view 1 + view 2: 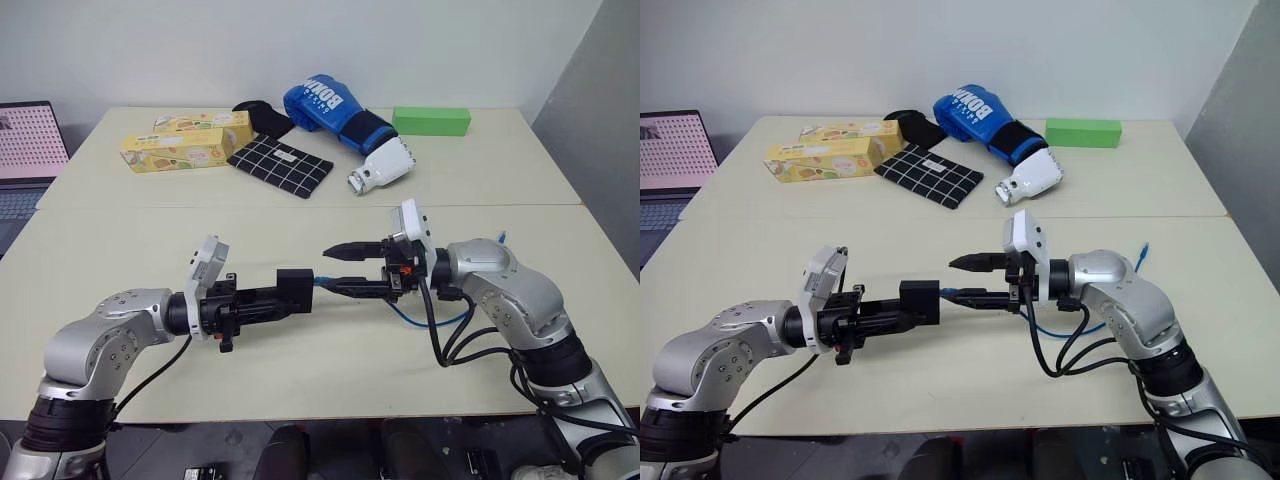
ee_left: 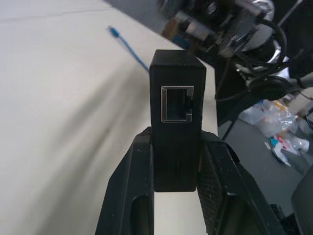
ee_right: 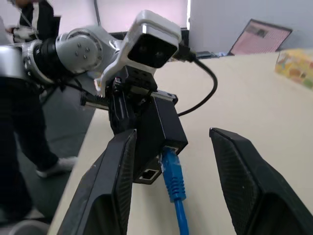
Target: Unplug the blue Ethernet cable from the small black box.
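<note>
Nearest the camera, two silver robot arms reach toward each other above the front half of a broad cream table (image 1: 300,380).

The left gripper (image 1: 270,299) points toward the right arm, its two black fingers clamped on the flat sides of the small black box (image 1: 295,291), a matte square plastic block held off the table. In the left wrist view the box (image 2: 177,112) sits between the finger pads (image 2: 142,166), and a metal-rimmed port on the face turned to that camera is empty.

The right gripper (image 1: 352,268) points back at the box with its fingers spread apart, one above the other, closed on nothing. The blue Ethernet cable (image 1: 425,318), a thin bright blue cord, runs from the box past the lower finger and sags in a loop under the right wrist; its far end (image 1: 501,238) lies on the table beyond the right arm. In the right wrist view the cable's blue plug (image 3: 171,169) meets the lower face of the box (image 3: 159,132) beside another open port; whether it is fully seated cannot be told.

On the far half of the table lie a blue boxing glove with a black cuff, a white object next to it, two yellow cartons (image 1: 185,140), a black cloth with a white grid (image 1: 281,165), and a green rectangular block (image 1: 431,121). A laptop (image 1: 27,150) stands off the table's left edge.
</note>
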You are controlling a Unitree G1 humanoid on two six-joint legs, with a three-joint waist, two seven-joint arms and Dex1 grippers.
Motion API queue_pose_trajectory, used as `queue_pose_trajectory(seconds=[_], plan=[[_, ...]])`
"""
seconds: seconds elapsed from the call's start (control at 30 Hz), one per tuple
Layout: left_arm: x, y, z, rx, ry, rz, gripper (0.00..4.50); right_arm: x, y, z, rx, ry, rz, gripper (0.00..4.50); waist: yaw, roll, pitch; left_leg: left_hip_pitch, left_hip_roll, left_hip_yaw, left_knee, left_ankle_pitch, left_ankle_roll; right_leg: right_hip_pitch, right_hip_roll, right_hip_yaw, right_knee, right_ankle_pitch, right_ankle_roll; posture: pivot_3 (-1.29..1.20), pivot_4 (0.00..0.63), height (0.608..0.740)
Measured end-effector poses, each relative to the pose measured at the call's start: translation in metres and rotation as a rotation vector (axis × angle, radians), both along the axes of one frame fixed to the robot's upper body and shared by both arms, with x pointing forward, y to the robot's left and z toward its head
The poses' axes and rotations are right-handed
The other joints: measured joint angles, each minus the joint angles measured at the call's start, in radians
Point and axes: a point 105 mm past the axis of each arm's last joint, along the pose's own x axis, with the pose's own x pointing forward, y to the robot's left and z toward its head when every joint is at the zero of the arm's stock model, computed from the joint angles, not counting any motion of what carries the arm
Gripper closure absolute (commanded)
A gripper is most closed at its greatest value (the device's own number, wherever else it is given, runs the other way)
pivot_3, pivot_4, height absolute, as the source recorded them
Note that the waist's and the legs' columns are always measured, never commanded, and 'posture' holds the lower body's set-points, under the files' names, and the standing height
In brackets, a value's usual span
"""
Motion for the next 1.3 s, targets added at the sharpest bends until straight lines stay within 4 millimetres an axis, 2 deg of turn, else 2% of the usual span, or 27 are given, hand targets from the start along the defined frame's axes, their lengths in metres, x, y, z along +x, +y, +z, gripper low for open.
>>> queue_pose_trajectory(seconds=[0.17, 0.33, 0.9, 1.3], plan=[[0.002, 0.001, -0.005, 0.014, -0.019, -0.023, 3.70, -0.004, -0.001, -0.005, -0.003, 0.148, -0.013, 2.00, 0.000, 0.000, 0.000, -0.001, 0.000, 0.000, 0.000, 0.000, 0.000, 0.000, 0.000, 0.000, 0.000, 0.000, 0.000, 0.00, 0.150, 0.740], [0.002, 0.002, -0.005, 0.012, -0.030, -0.036, 3.70, -0.003, 0.002, -0.009, -0.004, 0.193, -0.036, 2.00, 0.000, 0.000, 0.000, -0.001, -0.001, 0.000, 0.000, 0.000, 0.000, 0.000, 0.001, -0.001, 0.000, 0.000, 0.000, 0.00, 0.150, 0.740], [0.002, 0.002, -0.005, 0.014, -0.030, -0.033, 3.70, -0.001, 0.007, -0.021, -0.040, 0.213, -0.045, 2.00, 0.000, 0.000, 0.000, -0.001, 0.000, 0.000, 0.000, 0.000, 0.000, 0.000, 0.004, -0.001, 0.000, 0.000, 0.000, 0.00, 0.150, 0.740], [0.002, 0.001, -0.007, 0.016, -0.028, -0.032, 3.70, -0.002, 0.008, -0.020, -0.045, 0.226, -0.025, 2.00, 0.000, 0.000, 0.000, -0.001, 0.000, 0.000, 0.000, 0.000, 0.000, 0.000, 0.004, -0.001, 0.000, 0.000, 0.000, 0.00, 0.150, 0.740]])
